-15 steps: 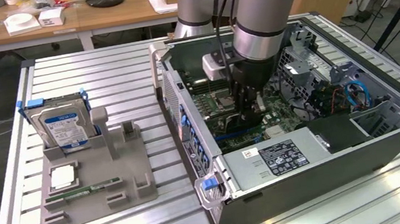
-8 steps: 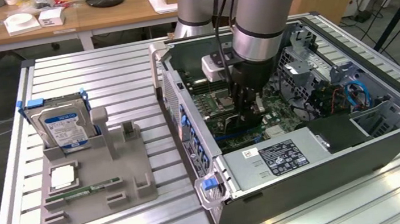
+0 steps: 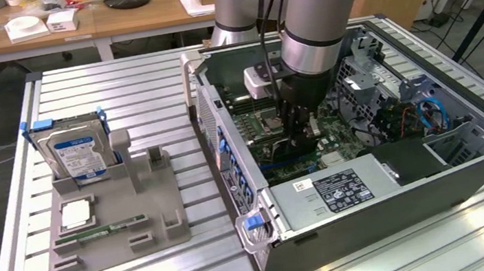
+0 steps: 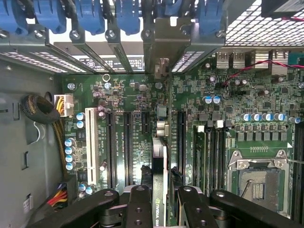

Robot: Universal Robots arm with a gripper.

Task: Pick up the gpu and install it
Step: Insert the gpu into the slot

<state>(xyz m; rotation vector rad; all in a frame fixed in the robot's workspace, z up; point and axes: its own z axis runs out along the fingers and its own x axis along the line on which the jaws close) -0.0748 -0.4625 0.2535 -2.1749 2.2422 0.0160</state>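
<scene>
One gripper (image 4: 159,202) reaches down into the open computer case (image 3: 468,170), clamped narrow on the gpu (image 4: 160,156), which stands edge-on over a motherboard (image 4: 118,99) slot. It should go straight, bracket squared to the rear. The exterior view adds the hard drive (image 3: 78,152) outside.

Ext cam high, angled down; wrist cam close above shared motherboard (image 4: 142,118).

At frame centre the arm (image 3: 324,14) reaches down into the open computer case (image 3: 468,170) on the slatted worktop (image 3: 125,87), while a hard drive (image 3: 78,154) stands in the grey holder (image 3: 154,208) at left.
</scene>
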